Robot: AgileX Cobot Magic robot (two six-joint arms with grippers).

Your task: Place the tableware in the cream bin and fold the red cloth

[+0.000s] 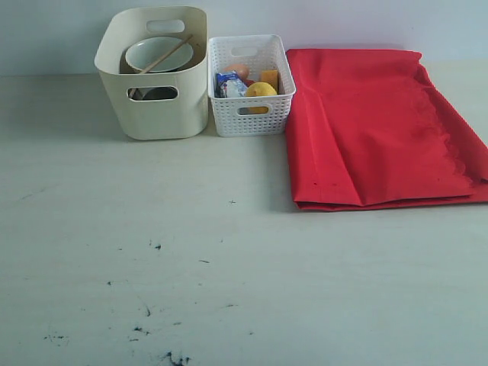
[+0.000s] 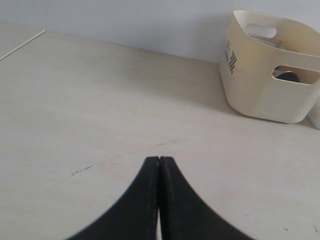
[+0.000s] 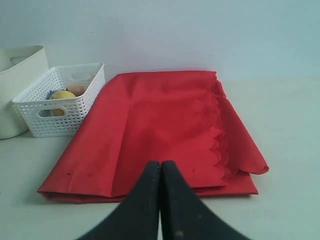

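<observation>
Smooth, seemingly plastic cream bin [image 1: 156,118]

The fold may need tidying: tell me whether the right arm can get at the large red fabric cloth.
Probably yes: the red fabric cloth lies flat ahead of the shut right hand, nothing between.

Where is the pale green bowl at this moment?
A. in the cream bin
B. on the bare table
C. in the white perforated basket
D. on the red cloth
A: the exterior view shows the pale green bowl inside the cream bin, with wooden chopsticks leaning across it.
</observation>
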